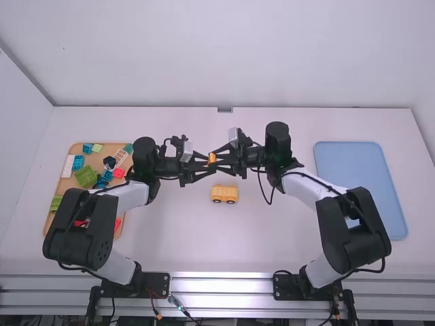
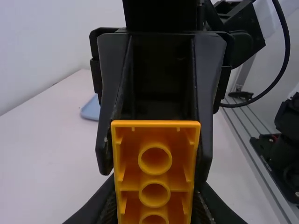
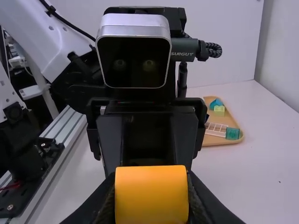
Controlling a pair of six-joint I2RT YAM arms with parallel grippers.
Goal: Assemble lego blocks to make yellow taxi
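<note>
Over the middle of the surface (image 1: pixel 183 238), the left gripper (image 1: pixel 206 165) and the right gripper (image 1: pixel 218 162) meet at one orange block (image 1: pixel 212 158). Both pairs of fingers seem closed in on its sides, as far as the crowded view allows. Its hollow underside faces the left wrist camera, its smooth face the right. Nearer the arm bases, a yellow car-shaped piece (image 1: pixel 224 194) rests on the surface. Coloured blocks (image 1: pixel 86 177) lie in a wooden tray (image 1: pixel 66 183) at left; a blue tray (image 1: pixel 360 170) lies at right.
</note>
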